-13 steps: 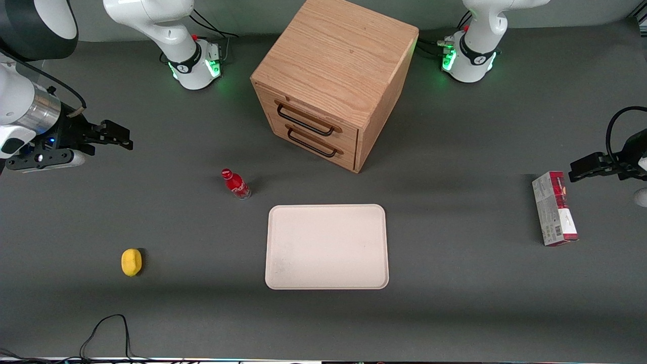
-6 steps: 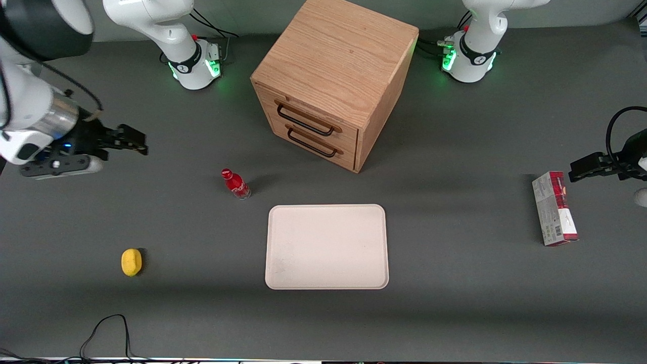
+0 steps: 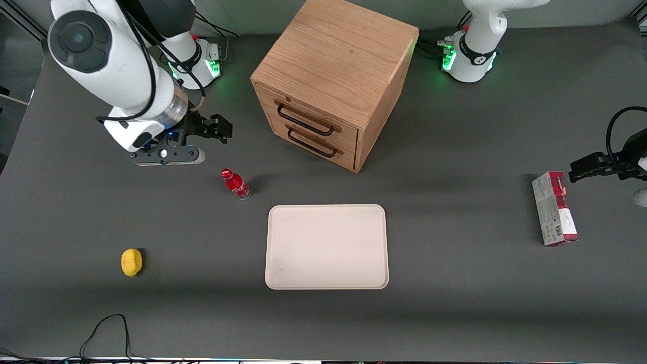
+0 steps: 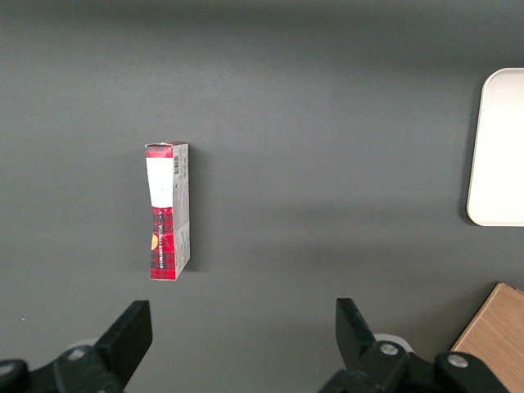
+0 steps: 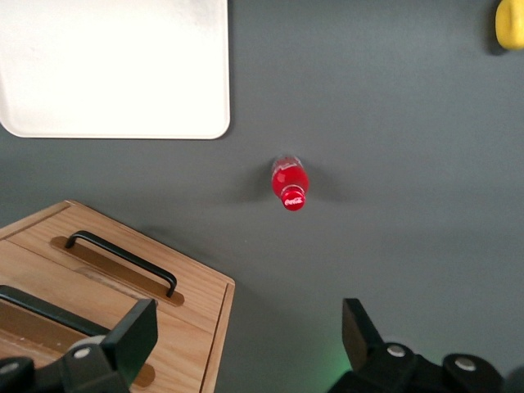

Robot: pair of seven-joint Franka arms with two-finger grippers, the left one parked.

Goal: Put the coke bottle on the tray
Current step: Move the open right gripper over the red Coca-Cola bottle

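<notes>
The coke bottle (image 3: 235, 184), tiny and red with a red cap, stands upright on the grey table, a little farther from the front camera than the tray's near corner. It shows from above in the right wrist view (image 5: 288, 182). The cream-white tray (image 3: 327, 246) lies flat at the table's middle, nearer the camera than the drawer cabinet; its corner shows in the right wrist view (image 5: 115, 65). My gripper (image 3: 221, 128) hangs open and empty above the table, farther from the camera than the bottle and apart from it, to the left of both the bottle and the cabinet (image 5: 249, 332).
A wooden two-drawer cabinet (image 3: 333, 81) stands farther from the camera than the tray. A yellow lemon-like object (image 3: 131, 262) lies toward the working arm's end. A red-and-grey carton (image 3: 554, 208) lies toward the parked arm's end.
My gripper has swung from the working arm's end of the table toward the middle, arriving near the bottle. The bottle and tray have not moved.
</notes>
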